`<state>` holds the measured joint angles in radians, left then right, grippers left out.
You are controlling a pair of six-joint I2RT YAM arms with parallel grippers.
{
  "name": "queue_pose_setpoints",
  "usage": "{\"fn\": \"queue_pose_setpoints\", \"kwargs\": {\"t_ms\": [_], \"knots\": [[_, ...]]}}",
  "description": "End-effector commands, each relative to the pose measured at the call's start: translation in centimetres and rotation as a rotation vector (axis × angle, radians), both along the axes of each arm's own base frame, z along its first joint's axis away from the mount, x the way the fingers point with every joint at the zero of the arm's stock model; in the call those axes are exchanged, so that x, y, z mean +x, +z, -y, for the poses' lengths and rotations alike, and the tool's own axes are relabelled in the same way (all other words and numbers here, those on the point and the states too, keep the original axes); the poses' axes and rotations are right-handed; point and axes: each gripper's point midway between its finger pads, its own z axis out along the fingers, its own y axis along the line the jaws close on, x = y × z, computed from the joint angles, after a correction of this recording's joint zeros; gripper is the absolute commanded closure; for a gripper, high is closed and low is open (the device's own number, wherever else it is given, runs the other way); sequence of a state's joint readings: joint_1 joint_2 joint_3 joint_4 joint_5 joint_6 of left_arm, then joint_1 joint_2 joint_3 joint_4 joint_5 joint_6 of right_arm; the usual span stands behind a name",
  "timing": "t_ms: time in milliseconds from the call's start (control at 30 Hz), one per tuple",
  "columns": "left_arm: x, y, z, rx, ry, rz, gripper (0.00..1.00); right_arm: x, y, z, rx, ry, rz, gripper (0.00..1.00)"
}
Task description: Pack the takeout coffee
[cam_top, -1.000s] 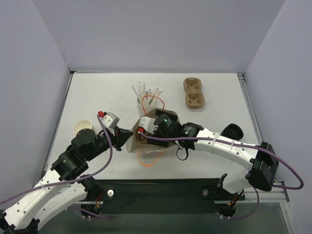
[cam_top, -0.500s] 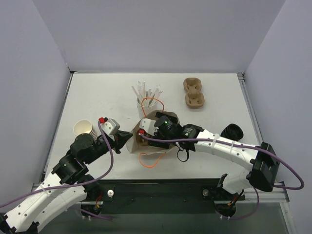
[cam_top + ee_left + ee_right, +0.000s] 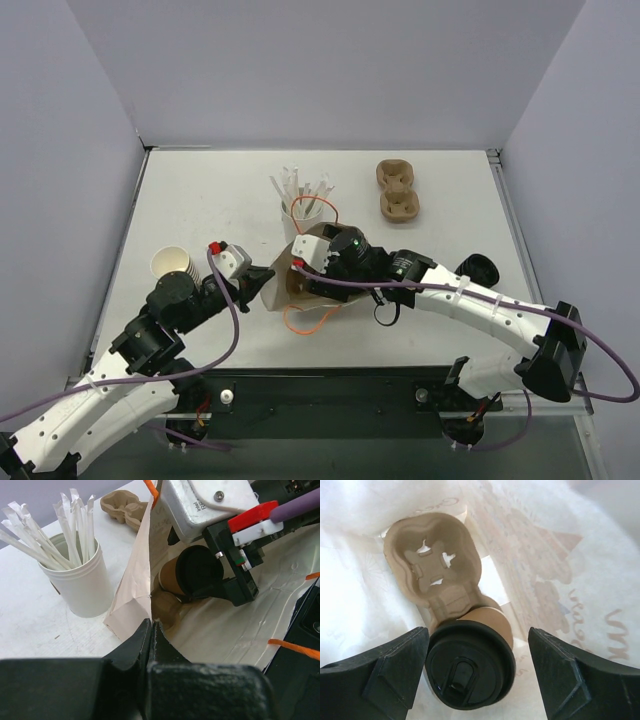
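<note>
The takeout coffee, a brown paper cup with a black lid, sits in a pulp cup carrier inside a tan paper bag lying near the table's middle. My right gripper reaches into the bag's mouth and is open around the lid, with a gap on its right side. In the left wrist view the coffee shows inside the bag. My left gripper is shut on the bag's left rim and holds the mouth open.
A white cup of wrapped straws stands just behind the bag. A second pulp carrier lies at the back right. A stack of paper cups stands at the left and black lids at the right. The bag's orange handle trails toward me.
The right arm has shifted slightly to the right at the bag's mouth. The left gripper has edged right with the bag's rim still held.
</note>
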<state>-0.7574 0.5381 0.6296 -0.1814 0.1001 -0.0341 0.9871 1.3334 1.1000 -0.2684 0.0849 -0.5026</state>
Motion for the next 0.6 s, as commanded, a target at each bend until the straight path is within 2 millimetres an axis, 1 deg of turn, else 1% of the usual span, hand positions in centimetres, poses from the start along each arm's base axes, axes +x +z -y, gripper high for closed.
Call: {"fn": "queue_pose_setpoints", "kwargs": {"t_ms": [0,133,167,233,367,467,567], "knots": [[0.0,1.9,0.1,-0.028,-0.015,0.069,1.0,-0.2,2.5,0.4,0.05,0.019,0.027,0.2],[0.1,1.5,0.0,0.001,-0.016,0.085,1.0,0.0,1.7,1.6,-0.02,0.013,0.05,0.21],[0.1,1.7,-0.1,0.004,-0.016,0.093,1.0,-0.2,1.2,1.9,-0.053,0.026,0.036,0.22],[0.1,1.4,-0.1,0.011,-0.017,0.092,1.0,-0.4,1.0,1.9,-0.071,0.048,0.032,0.23],[0.2,1.2,-0.2,0.021,-0.008,0.096,1.0,-0.7,0.2,2.5,-0.183,0.136,0.058,0.24],[0.5,1.4,-0.3,0.018,0.007,0.096,1.0,-1.1,-0.3,2.8,-0.251,0.186,0.072,0.25],[0.6,2.1,-0.2,-0.02,0.017,0.101,1.0,-1.6,-0.8,2.8,-0.292,0.238,0.08,0.26]]}}
